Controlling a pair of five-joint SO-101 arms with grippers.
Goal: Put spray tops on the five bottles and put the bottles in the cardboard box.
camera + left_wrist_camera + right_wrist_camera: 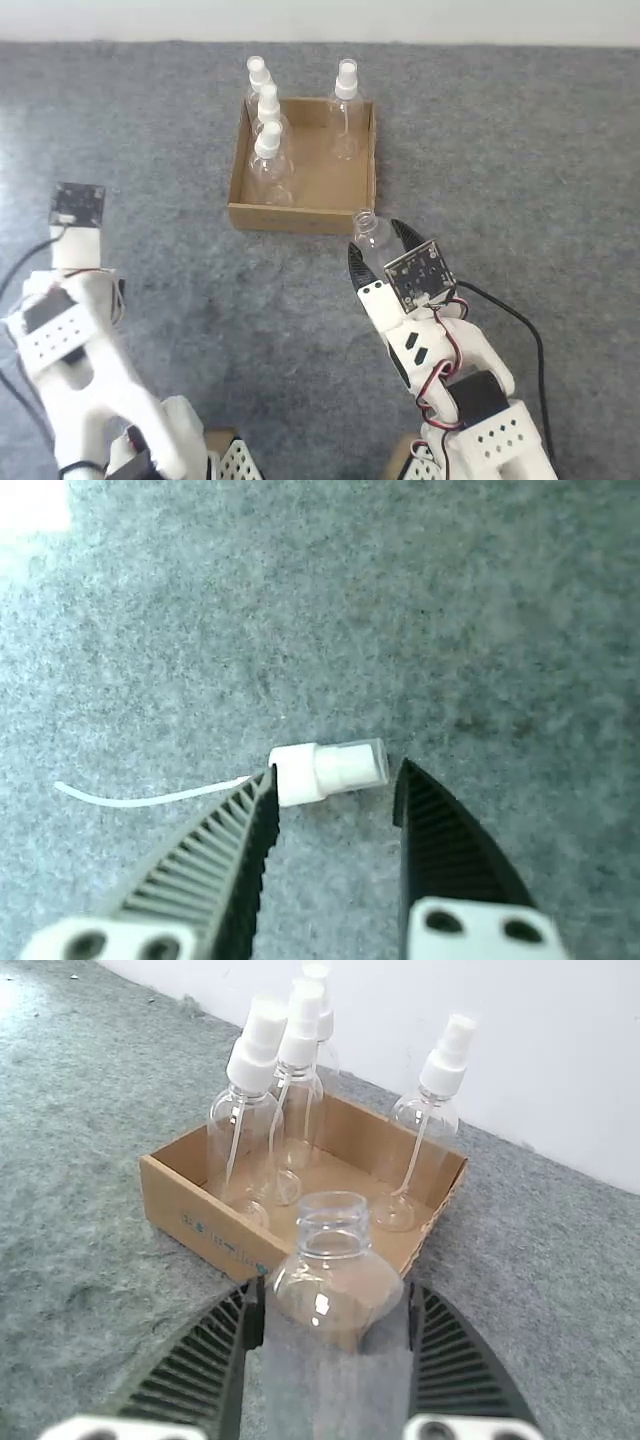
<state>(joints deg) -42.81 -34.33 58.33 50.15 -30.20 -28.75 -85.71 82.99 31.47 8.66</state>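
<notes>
High view first: your right gripper (pixel 375 240) is clenched on the uncapped bottle (pixel 368 228), which stands upright just outside the near wall of the cardboard box (pixel 300 218). Inside the box you have three capped bottles (pixel 268 150) lined up along the left side and a fourth capped bottle (pixel 346 110) at the far right corner, all upright with white spray tops on.

From the right wrist view you can check the grip: the dark toothed jaws press against both sides of the bottle's round shoulder, and its open neck is bare.

Your left arm (pixel 75 340) sits well apart from the box, off to the left. Its gripper (pixel 337 777) is released, with the jaws spread on either side of the loose spray top (pixel 325 770). That top lies on its side on the grey carpet (pixel 450 600) with one fingertip (pixel 265 785) just beside its white collar, and its thin tube (pixel 150 800) trails away across the carpet.
</notes>
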